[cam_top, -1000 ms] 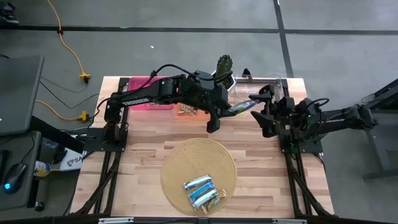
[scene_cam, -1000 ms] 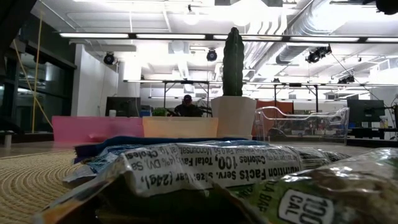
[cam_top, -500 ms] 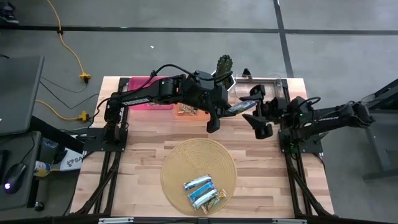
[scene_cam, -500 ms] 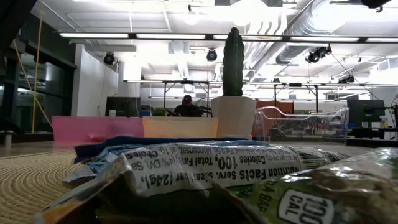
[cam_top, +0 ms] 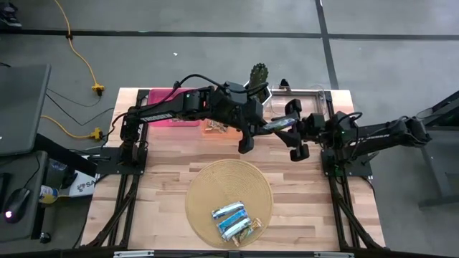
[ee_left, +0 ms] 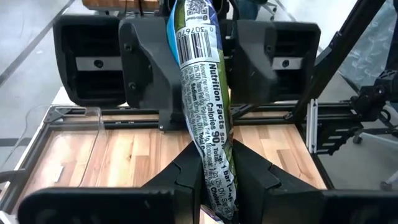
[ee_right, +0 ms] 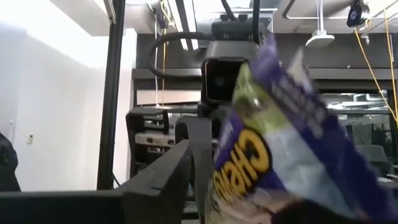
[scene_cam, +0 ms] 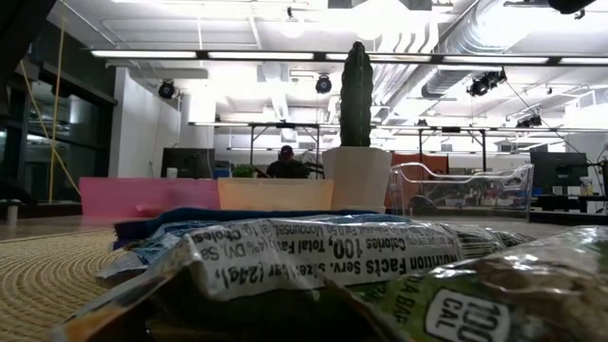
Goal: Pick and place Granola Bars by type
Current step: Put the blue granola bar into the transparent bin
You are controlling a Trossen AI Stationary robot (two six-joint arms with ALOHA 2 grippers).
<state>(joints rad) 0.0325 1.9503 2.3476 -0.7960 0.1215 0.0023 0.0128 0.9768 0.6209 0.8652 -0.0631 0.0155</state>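
Note:
My left gripper (cam_top: 258, 130) (ee_left: 214, 186) hovers above the middle of the table's far half, shut on one granola bar (cam_top: 276, 124) in a blue, green and white wrapper. The bar (ee_left: 199, 93) sticks out level toward the table's right. My right gripper (cam_top: 295, 129) is open just right of it. Its fingers (ee_left: 93, 62) stand on either side of the bar's free end (ee_left: 189, 15); whether they touch it I cannot tell. The right wrist view shows the bar (ee_right: 273, 143) close up. Three more bars (cam_top: 233, 218) lie on a round woven mat (cam_top: 208, 186). My left gripper pinches the granola bar between its two fingers at the end nearest it (ee_left: 214, 177). The fingers come level from the table's left and lie along the bar. The bar is lifted clear of the table and reaches out level past the fingertips.
A cactus in a white pot (cam_top: 258, 75) (scene_cam: 356, 95) stands at the far edge. Beside it are a pink bin (cam_top: 168, 107), a tan box holding bars (cam_top: 215, 126) and a clear bin (cam_top: 305, 97). Bare wood lies between the mat and the bins.
My right gripper has moved toward the table's left, up to the bar held by my left gripper, and its open fingers now stand on either side of the bar's free end. My left gripper and the bar have kept still.

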